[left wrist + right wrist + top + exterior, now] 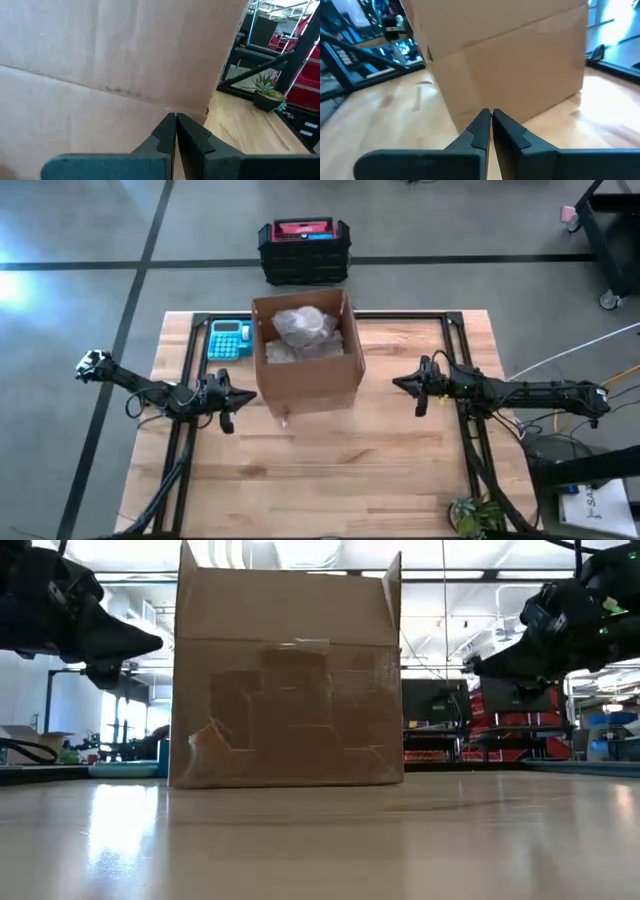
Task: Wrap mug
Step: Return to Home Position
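An open brown cardboard box (305, 365) stands on the wooden table (340, 470), a little toward its far side. Crumpled pale wrapping bundles (305, 332) lie inside it. The mug is hidden or out of view. My left gripper (246, 393) is shut and hovers just left of the box's left wall (100, 60), its fingers (172, 131) pointing at the wall with a small gap showing in the low view. My right gripper (399, 383) is shut and hangs above the table to the right of the box (510, 55), pointing toward it.
A teal calculator (228, 338) lies at the far left of the table, beside the box. A black-and-red stack of crates (303, 248) stands on the floor beyond the far edge. A small plant (470, 515) sits at the near right corner. Bare wood stretches in front of the box.
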Controlling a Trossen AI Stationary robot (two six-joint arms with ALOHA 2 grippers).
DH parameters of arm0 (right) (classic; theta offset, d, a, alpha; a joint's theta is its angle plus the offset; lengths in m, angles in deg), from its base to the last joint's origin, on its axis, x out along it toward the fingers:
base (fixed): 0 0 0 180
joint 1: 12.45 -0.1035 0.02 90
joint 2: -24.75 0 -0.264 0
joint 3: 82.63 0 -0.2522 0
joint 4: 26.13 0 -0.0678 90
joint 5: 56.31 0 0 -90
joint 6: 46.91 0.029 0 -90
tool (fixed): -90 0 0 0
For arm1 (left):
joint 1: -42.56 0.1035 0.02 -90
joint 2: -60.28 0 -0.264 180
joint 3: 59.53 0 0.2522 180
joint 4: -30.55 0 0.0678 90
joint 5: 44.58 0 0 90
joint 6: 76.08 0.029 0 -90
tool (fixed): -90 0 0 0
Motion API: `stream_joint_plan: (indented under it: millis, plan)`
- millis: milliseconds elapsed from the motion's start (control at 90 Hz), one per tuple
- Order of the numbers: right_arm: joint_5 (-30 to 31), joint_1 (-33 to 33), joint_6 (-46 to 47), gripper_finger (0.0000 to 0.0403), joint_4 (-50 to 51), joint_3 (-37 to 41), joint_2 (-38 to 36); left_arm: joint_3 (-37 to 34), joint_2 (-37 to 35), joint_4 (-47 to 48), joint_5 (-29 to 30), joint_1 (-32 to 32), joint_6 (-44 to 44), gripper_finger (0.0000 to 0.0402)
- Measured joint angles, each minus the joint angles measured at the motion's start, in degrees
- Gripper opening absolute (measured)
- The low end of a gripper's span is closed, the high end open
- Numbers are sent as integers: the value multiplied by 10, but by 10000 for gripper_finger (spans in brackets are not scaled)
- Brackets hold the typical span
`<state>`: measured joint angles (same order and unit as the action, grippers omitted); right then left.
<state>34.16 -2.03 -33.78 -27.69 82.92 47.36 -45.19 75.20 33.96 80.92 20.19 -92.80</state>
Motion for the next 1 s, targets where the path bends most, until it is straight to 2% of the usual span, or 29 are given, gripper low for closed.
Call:
stream_joint_plan:
  millis: [167,311,444,667,856,1000]
  plan:
    - [-8,0,-24,2,5,0,-42,0,-12,9,5,0,-3,0]
    - [-39,0,-45,3,6,0,-87,0,-30,25,7,1,18,0]
    - [-40,0,-58,1,22,0,-120,0,-56,59,25,21,22,0]
    - [-53,0,-79,3,28,0,-128,0,-85,63,-131,97,45,0]
    - [-57,0,-82,4,31,0,-127,-1,-102,74,-231,205,62,0]
    - [-83,0,-83,3,31,0,-127,-1,-128,87,-311,293,66,0]
